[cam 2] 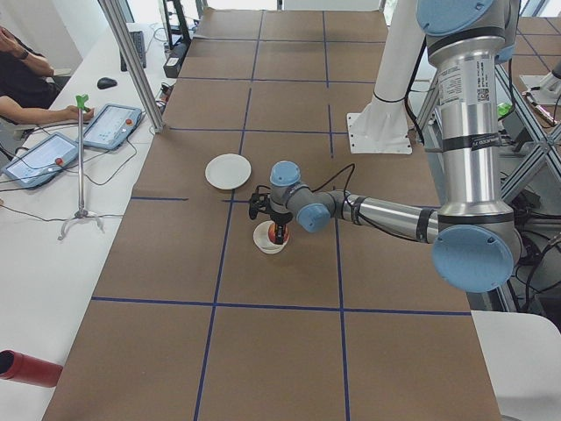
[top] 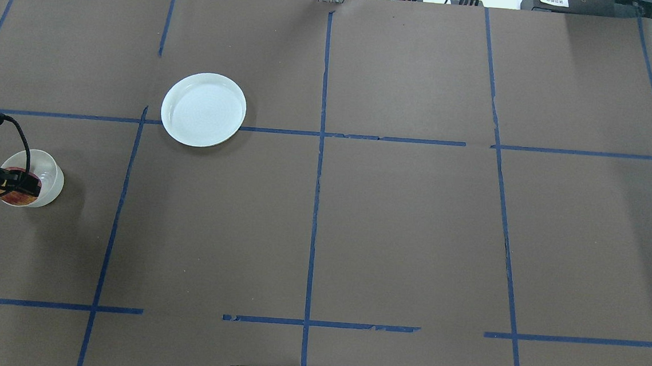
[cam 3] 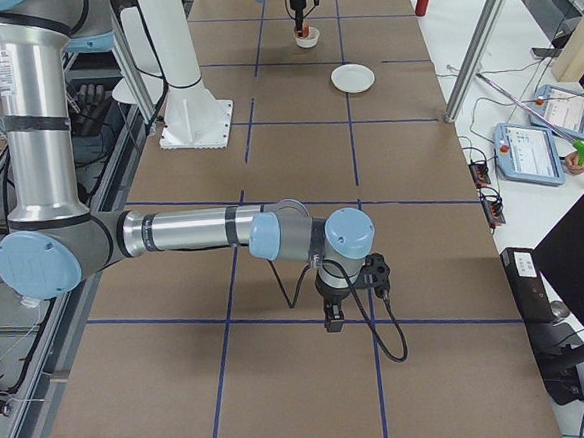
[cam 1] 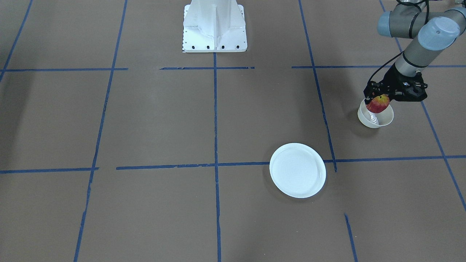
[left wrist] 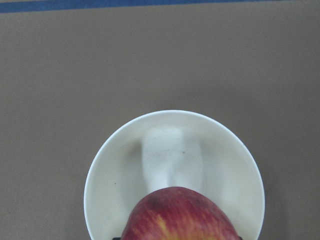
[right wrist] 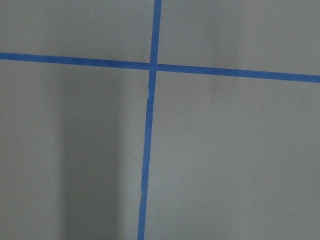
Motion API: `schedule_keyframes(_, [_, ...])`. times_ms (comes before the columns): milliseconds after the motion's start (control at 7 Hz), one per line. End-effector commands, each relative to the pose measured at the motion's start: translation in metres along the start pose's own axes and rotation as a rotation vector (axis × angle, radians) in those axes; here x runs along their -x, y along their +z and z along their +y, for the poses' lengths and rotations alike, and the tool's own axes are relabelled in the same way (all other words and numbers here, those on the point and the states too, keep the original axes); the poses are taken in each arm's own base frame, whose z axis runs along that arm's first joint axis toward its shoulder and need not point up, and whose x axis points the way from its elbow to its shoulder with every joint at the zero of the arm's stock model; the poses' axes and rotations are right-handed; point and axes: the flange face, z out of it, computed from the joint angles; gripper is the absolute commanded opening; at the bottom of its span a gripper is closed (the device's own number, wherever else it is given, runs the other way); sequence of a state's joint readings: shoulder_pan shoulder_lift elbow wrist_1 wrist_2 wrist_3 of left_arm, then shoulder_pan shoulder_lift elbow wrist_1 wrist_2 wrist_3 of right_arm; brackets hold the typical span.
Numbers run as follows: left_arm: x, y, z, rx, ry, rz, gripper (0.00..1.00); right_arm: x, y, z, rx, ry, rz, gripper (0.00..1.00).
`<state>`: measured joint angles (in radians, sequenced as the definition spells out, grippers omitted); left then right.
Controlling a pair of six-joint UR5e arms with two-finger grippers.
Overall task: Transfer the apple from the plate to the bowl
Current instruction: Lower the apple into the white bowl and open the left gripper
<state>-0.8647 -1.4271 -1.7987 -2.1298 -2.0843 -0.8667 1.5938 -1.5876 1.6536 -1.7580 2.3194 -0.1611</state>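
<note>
The left arm's fingers (top: 28,184) grip the apple (cam 1: 378,104) just above the mouth of the bowl (cam 1: 386,119), seemingly poised so that letting go drops it inside, while the plate (cam 1: 297,170) lies bare well apart on the table (cam 1: 145,120); whether the right arm's fingers (cam 3: 332,322) are parted cannot be told.

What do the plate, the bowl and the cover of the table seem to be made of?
The plate: white, smooth, slightly glossy; ceramic or plastic, I cannot tell which. The bowl: white, thin rim, soft reflection inside; probably plastic or glazed ceramic. The table cover: matte brown sheet, probably paper; its blue lines look like tape.
</note>
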Motion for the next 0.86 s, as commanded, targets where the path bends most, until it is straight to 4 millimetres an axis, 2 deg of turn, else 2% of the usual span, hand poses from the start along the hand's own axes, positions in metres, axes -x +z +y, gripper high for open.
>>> schedule_keyframes(0, [-0.002, 0.002, -0.002, 0.000, 0.001, 0.001, 0.99, 0.000, 0.000, 0.000, 0.000, 0.000, 0.000, 1.00])
schedule_keyframes(429, [-0.003, 0.003, -0.004, 0.000, 0.008, 0.002, 1.00, 0.000, 0.000, 0.000, 0.000, 0.000, 0.000, 1.00])
schedule_keyframes(714, [-0.021, -0.024, -0.009, -0.036, 0.032, 0.035, 1.00, 0.000, 0.000, 0.000, 0.000, 0.000, 0.000, 1.00])
